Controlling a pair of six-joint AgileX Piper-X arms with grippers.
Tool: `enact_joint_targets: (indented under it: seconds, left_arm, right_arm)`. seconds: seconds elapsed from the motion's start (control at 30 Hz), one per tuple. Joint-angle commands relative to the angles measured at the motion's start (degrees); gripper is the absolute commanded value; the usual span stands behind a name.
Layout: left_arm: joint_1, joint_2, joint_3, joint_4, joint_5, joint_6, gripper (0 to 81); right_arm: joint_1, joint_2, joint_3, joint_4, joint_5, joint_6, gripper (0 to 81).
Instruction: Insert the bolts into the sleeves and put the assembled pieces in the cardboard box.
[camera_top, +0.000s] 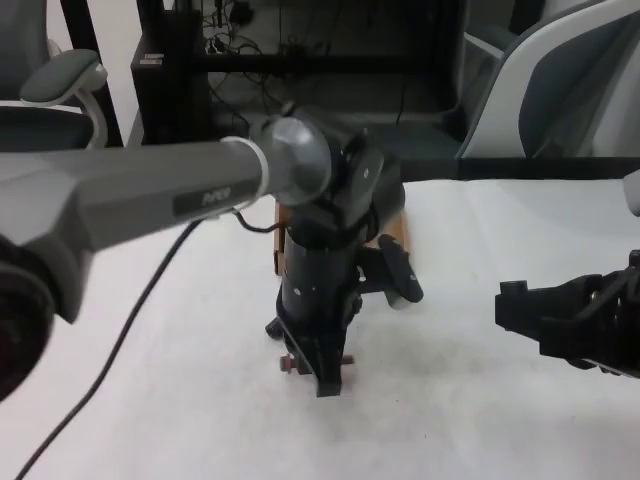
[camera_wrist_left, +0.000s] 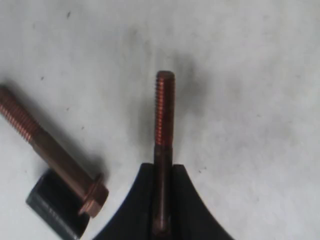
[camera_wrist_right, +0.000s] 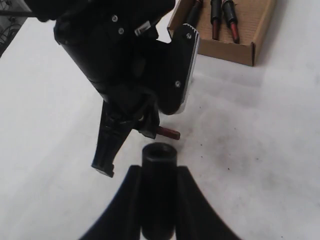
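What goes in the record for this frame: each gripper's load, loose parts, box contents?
left gripper: shut on held bolt, threaded end protruding
right gripper: shut on held sleeve, open end outward
loose parts: loose bolt lying on the bench, head by loose sleeve
cardboard box: several assembled pieces inside

The left arm (camera_top: 150, 195) is a smooth grey tube bearing small pale lettering on a dark strip, capped by a rounded grey joint cover (camera_top: 298, 155). Its black wrist housing (camera_top: 318, 265) carries small silver screws (camera_wrist_right: 115, 18) and trails a thin black cable (camera_top: 140, 300). The matte black left claw (camera_wrist_left: 162, 169) and right claw (camera_wrist_right: 157, 171) have curved, tapering fingers.
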Motion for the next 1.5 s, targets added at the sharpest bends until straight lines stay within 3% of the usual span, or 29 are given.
enact_joint_targets:
  seconds: [0.0, 0.1, 0.67, 0.93, 1.23, 1.3, 1.47]
  left_arm:
    - [0.57, -2.93, -0.32, 1.13, 8.11, 9.91, 1.7]
    - [1.11, -3.29, -0.32, 2.08, 11.52, 16.62, 1.7]
    - [0.86, -3.28, 7.52, 3.66, 11.47, 67.72, 1.7]
    - [0.27, -3.28, 11.79, -10.32, 10.99, 73.26, 1.7]
    - [0.27, -3.28, 12.70, -14.67, 11.41, 70.02, 0.0]
    - [0.27, -3.28, 12.70, -14.99, 11.49, 67.44, 7.1]
    - [0.27, -3.28, 12.70, -15.00, 12.75, 64.16, 37.2]
  right_arm:
    - [-0.32, -0.49, -0.55, -0.84, -0.41, -2.15, 0.4]
    - [-0.32, -0.49, -0.55, -0.84, -0.41, -5.53, 0.4]
    - [-0.32, -0.49, -0.55, -0.84, -0.41, -15.14, 0.4]
    - [-0.32, -0.49, -0.55, -0.84, -0.41, -16.57, 0.4]
    - [-0.32, -0.49, -0.55, -0.84, -0.41, -16.57, 0.4]
    - [-0.32, -0.49, -0.55, -0.84, -0.41, -16.57, 0.4]
    - [-0.32, -0.49, -0.55, -0.84, -0.41, -16.57, 0.4]
